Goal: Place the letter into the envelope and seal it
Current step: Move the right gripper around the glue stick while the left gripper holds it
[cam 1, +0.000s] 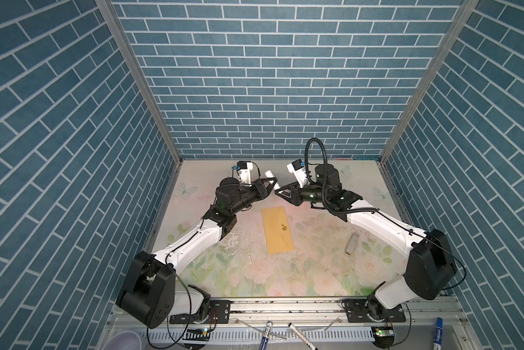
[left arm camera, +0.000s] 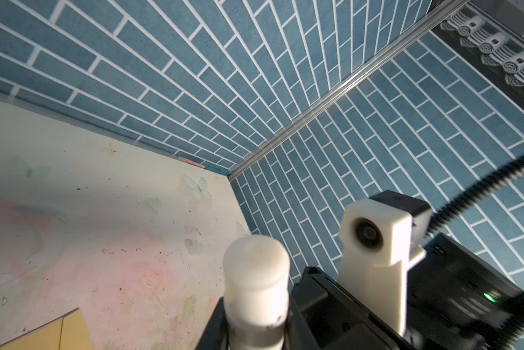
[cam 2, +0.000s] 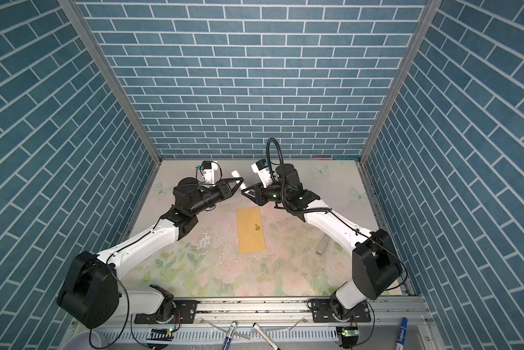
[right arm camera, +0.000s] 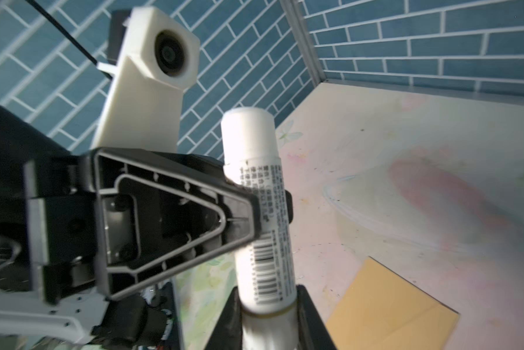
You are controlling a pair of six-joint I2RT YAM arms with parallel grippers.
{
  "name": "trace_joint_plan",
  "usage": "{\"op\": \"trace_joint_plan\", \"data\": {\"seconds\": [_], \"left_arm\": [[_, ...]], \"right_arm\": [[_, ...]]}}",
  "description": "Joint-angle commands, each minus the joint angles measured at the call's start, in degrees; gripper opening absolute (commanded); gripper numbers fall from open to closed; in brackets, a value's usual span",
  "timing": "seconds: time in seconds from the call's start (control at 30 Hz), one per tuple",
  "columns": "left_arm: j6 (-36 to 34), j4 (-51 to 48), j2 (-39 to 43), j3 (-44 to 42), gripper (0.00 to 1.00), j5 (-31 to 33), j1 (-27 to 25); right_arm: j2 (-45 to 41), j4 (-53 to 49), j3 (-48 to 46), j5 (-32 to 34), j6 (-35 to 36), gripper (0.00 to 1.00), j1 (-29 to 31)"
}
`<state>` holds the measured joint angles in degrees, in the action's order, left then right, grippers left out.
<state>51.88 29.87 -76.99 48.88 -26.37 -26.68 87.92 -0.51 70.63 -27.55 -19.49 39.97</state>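
Note:
The golden-tan envelope point(cam 1: 277, 230) point(cam 2: 251, 230) lies flat on the floral table, its small dark-gold emblem point(cam 1: 284, 226) facing up. Corners of it show in both wrist views point(left arm camera: 51, 333) point(right arm camera: 391, 306). The letter is out of view. Above the table's far middle, both grippers meet on a white glue stick point(cam 1: 270, 174) point(right arm camera: 260, 194). My left gripper point(cam 1: 274, 181) point(left arm camera: 256, 336) is shut on its labelled middle. My right gripper point(cam 1: 276, 190) point(right arm camera: 266, 318) is shut on its lower end, black fingers point(right arm camera: 307, 315) hugging both sides.
A small grey metal bar point(cam 1: 352, 243) point(cam 2: 322, 244) lies right of the envelope. Blue brick walls close in three sides. Markers point(cam 1: 265, 333) and a clear cup point(cam 1: 124, 341) lie on the front rail outside the mat.

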Motion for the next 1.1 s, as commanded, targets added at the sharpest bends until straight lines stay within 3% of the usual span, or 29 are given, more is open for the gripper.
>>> {"op": "trace_joint_plan", "data": {"seconds": [0.0,0.23,0.5,0.77,1.0,1.07], "left_arm": [[-1.8,1.3,-0.3,1.3,0.00,-0.3,0.0],[-1.4,1.8,-1.0,1.5,0.00,-0.3,0.0],[-1.3,1.9,-1.1,1.3,0.00,0.0,-0.2],[-1.3,2.0,-1.3,1.1,0.00,0.0,-0.1],[-1.5,2.1,-1.0,1.1,0.00,-0.3,-0.1],[-1.5,1.8,-0.8,1.1,0.00,-0.4,-0.1]], "right_arm": [[-0.8,-11.4,5.9,26.8,10.5,0.00,3.6],[3.4,-13.9,11.1,50.9,19.8,0.00,11.6],[9.5,-11.8,14.3,67.1,28.4,0.00,17.4],[10.4,-12.1,14.7,65.4,27.4,0.00,18.0],[8.2,-12.7,13.7,57.8,25.0,0.00,17.2],[7.0,-13.3,13.1,53.4,23.6,0.06,16.3]]}}
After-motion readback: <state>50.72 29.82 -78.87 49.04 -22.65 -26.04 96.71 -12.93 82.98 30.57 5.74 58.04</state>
